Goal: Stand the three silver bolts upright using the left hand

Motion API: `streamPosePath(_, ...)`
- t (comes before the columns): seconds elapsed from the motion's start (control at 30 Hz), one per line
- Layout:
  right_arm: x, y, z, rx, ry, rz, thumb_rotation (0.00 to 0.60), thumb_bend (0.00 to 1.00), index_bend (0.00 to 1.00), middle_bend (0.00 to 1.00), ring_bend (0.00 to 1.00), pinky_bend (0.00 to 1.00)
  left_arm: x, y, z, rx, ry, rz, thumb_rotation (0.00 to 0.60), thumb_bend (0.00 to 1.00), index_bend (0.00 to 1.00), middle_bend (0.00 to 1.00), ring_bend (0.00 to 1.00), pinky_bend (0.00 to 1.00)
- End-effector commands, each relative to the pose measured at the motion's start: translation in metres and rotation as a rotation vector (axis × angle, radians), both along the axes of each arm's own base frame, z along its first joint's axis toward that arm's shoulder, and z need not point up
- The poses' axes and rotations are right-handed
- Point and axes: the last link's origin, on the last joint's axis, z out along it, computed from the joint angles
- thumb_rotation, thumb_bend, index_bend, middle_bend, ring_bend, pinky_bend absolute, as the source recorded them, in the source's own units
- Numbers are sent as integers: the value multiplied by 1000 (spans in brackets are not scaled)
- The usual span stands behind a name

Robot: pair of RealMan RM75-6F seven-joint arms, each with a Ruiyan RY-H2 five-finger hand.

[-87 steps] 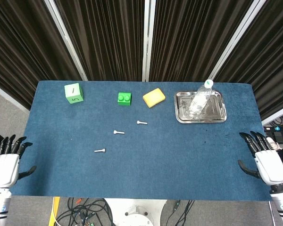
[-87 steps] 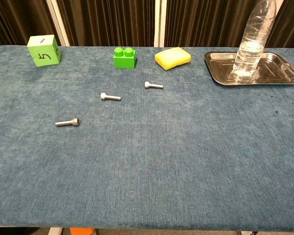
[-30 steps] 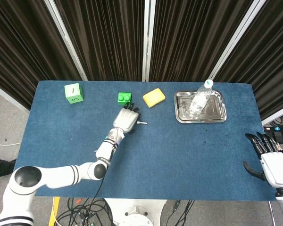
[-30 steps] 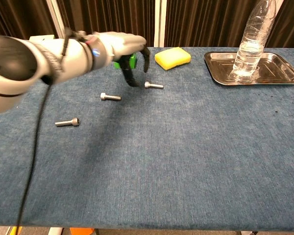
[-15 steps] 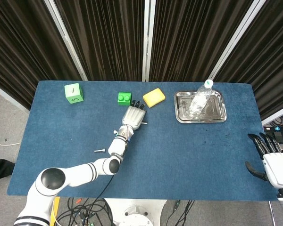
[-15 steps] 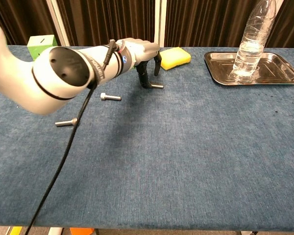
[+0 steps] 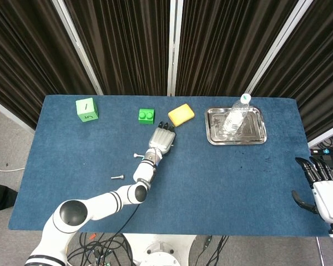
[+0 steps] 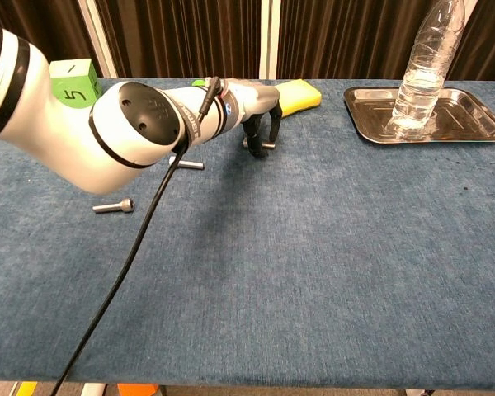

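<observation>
Dark pleated curtains behind, and a blue tabletop (image 7: 211, 177) fills the middle of both views. The left hand (image 7: 162, 140) sits just above centre in the head view, palm down, its dark fingers (image 8: 268, 132) curled downward around the far bolt (image 8: 261, 150). From the chest view, upper centre, the fingers close on that bolt from both sides and its tip peeks out at the cloth between them; whether it is lifted or still lying flat, I cannot tell. The hand's big white arm sweeps across the upper left of the chest view.

Two more bolts lie flat on the cloth. The middle bolt (image 7: 137, 155) is left of the hand, half hidden behind the arm in the chest view. The near bolt (image 8: 115, 207) rests lower left, well apart from the hand.

Along the top edge: a green cube (image 7: 86, 109) at upper left, a green brick (image 7: 146, 116), then a yellow sponge (image 7: 181, 114) just beyond the fingertips. At upper right, a steel tray (image 7: 256, 134) carries an upright clear bottle (image 8: 425, 66).

The right hand (image 7: 323, 188) hangs at the lower right edge of the head view, off the tabletop, fingers spread and holding nothing.
</observation>
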Motion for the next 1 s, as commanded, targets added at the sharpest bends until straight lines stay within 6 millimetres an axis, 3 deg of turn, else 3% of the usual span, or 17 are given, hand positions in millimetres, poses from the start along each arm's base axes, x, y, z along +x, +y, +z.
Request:
streamPosePath(0.03, 0, 0, 0, -1, 0, 0, 600, 257, 63, 116, 0, 0, -1, 0, -1, -6, 0, 3, 600, 321, 440, 104, 0, 0)
streamPosePath(0.73, -2, 1, 0, -2, -4, -8, 600, 256, 63, 122, 0, 0, -4, -1, -4, 1, -44, 15, 600, 337, 538, 131, 0, 0)
streamPosePath(1.0, -2, 2, 0, -5, -6, -8, 600, 256, 63, 122, 0, 0, 2, 1, 9, 7, -130, 18, 600, 368, 548, 138, 0, 0)
